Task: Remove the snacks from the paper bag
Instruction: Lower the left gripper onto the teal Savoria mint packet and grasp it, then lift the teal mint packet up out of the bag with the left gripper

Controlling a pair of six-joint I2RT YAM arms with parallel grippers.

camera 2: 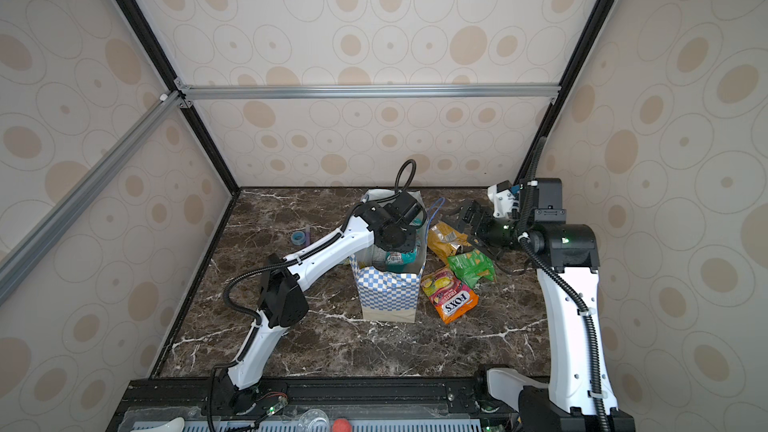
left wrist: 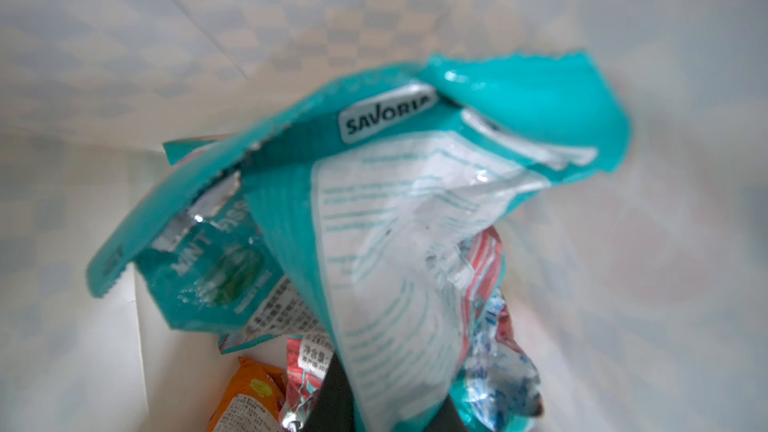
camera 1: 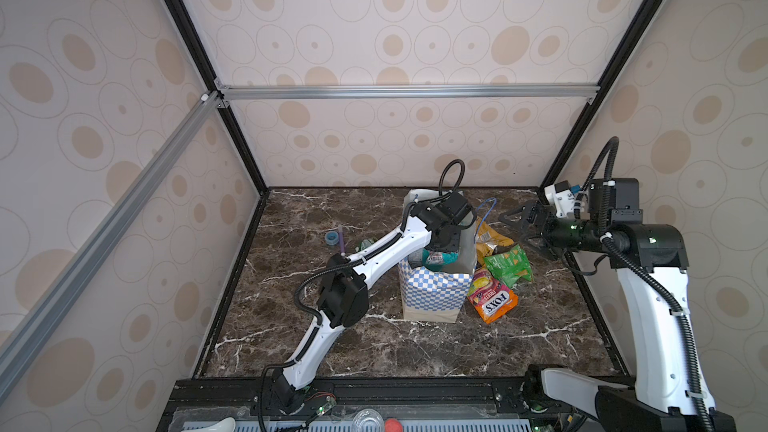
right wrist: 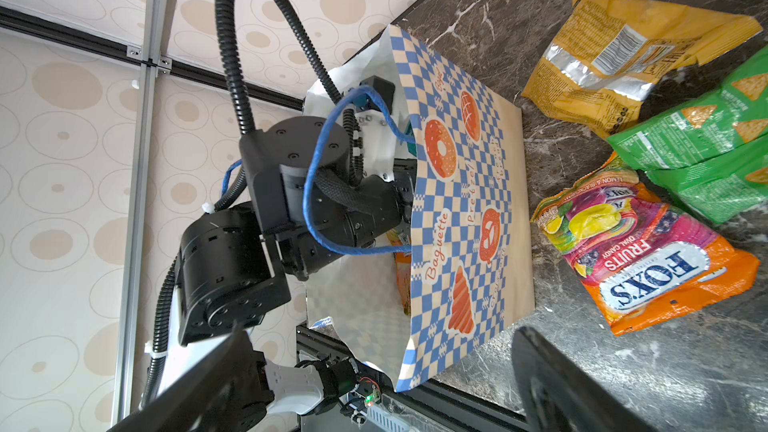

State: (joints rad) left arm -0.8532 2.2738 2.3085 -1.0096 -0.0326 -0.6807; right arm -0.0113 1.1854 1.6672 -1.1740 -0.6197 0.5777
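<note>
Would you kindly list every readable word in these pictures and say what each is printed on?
"SAVORIA": teal packet
"FOX'S": orange packet
"FRUITS": orange packet
"OVAL CANDY": orange packet
"Baguette": paper bag
"Pretzel": paper bag
Too small to read: fine print on yellow packet, green packet.

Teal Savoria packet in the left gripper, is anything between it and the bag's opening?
Nothing visible blocks it: the paper bag is open above the teal Savoria packet. The blue cord handle hangs close beside the wrist of the left gripper.
</note>
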